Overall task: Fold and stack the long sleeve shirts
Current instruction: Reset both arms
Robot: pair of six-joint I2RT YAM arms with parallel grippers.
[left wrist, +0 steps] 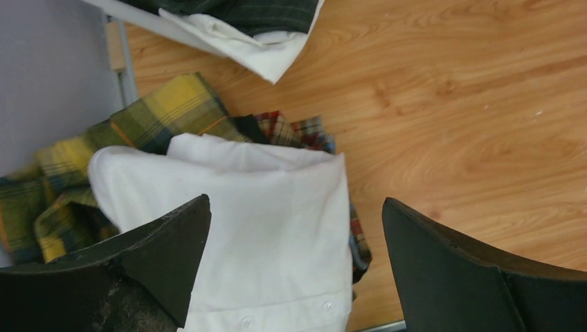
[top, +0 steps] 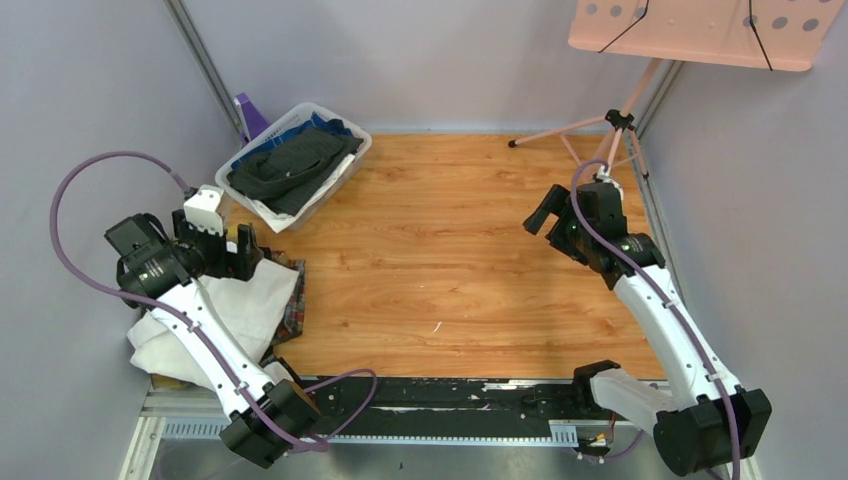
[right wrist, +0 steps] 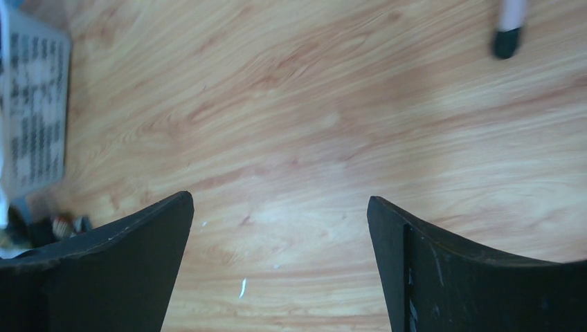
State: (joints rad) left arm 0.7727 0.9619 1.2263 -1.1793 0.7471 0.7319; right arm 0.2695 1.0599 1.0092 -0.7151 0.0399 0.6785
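Left gripper (left wrist: pixel 296 204) spread over white shirt (top: pixel 255 300), lower left | right gripper (right wrist: pixel 278 199) spread, empty | risk: retreat too low and you snag, unfold it.

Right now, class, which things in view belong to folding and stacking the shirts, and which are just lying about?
Job: white shirt; yellow plaid shirt under it.
Lying about: pink stand; purple object; bin of dark clothes, role unclear.

Wooden table (top: pixel 450 250) | directly on it: bin (top: pixel 332 184), plaid shirt (left wrist: pixel 166 111), seemingly tripod foot (right wrist: pixel 507 43)
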